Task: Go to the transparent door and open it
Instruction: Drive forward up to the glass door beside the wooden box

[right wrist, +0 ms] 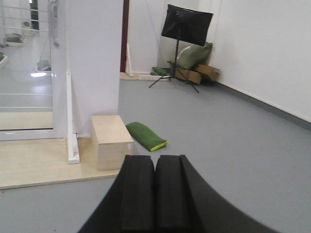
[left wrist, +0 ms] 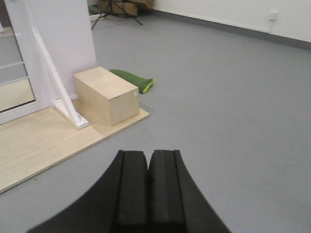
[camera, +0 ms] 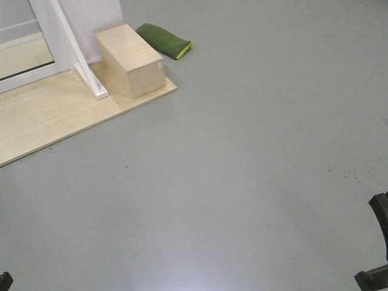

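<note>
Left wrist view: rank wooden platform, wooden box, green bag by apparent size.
1. wooden platform: largest, and it runs off the left edge.
2. wooden box: stands on the platform's corner.
3. green bag: looks smallest, but it lies farther off and partly behind the box, so its true size is unsure.

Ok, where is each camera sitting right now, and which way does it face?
Front: mounted high, tilted down at the floor; dark robot parts at the lower corners.
Left wrist: behind the shut left gripper, angled down toward the wooden box.
Right wrist: behind the shut right gripper, level, facing the transparent door.
All share that box and the green bag.
</note>
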Controlling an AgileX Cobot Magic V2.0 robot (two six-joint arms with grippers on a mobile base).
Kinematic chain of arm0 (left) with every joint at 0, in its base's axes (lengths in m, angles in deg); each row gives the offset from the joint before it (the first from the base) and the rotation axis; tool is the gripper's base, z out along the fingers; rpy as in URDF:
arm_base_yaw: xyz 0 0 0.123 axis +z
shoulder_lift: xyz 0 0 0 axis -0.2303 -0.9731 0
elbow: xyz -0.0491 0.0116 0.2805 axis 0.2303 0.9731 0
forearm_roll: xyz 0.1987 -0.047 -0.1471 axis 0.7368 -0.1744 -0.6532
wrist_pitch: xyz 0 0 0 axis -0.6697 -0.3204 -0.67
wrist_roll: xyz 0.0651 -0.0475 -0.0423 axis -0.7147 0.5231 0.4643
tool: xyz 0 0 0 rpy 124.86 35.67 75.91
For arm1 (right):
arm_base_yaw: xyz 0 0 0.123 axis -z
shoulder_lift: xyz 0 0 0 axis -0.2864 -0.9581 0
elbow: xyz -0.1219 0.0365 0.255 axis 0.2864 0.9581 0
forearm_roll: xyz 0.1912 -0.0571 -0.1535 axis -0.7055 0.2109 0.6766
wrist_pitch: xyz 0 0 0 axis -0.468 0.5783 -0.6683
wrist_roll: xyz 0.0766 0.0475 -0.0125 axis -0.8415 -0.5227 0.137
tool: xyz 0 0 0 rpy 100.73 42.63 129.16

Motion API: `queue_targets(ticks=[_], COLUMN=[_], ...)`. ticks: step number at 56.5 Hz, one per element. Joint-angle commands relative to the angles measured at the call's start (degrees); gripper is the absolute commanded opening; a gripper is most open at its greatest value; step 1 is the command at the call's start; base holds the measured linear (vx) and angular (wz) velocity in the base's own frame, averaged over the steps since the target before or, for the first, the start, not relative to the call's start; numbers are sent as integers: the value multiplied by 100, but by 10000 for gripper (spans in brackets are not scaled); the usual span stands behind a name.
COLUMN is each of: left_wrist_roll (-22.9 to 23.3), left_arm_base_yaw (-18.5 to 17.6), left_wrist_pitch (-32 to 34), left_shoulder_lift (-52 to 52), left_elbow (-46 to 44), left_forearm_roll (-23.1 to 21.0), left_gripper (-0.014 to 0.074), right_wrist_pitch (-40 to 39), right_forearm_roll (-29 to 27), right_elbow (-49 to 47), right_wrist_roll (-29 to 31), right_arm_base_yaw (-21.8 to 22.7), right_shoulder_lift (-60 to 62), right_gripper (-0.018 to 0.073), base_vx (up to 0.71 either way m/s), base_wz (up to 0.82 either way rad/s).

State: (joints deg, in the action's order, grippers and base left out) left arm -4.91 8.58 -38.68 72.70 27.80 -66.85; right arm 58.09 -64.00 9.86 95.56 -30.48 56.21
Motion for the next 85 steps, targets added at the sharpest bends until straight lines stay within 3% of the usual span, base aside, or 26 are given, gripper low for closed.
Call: queue_targets(ticks=[1,51,85], left_wrist_roll=[48,48,48], left_arm_base_yaw=[-38,-38,-38], left_wrist_pitch=[486,486,486], left_shoulder_lift=[73,73,73], left_elbow=[-115,-115,-115], left_forearm_roll=[-66,-66,-66], left_gripper=[3,3,3], right_wrist_pitch=[-488,-488,-488], right_forearm_roll=[13,13,13], right_elbow=[10,10,10], right_wrist_roll=[62,62,62], right_arm_base_yaw=[17,17,17], right_shoulder_lift=[87,87,87], right_gripper=[-1,-1,-1], base_vx=[51,52,53], base_wz=[58,59,18])
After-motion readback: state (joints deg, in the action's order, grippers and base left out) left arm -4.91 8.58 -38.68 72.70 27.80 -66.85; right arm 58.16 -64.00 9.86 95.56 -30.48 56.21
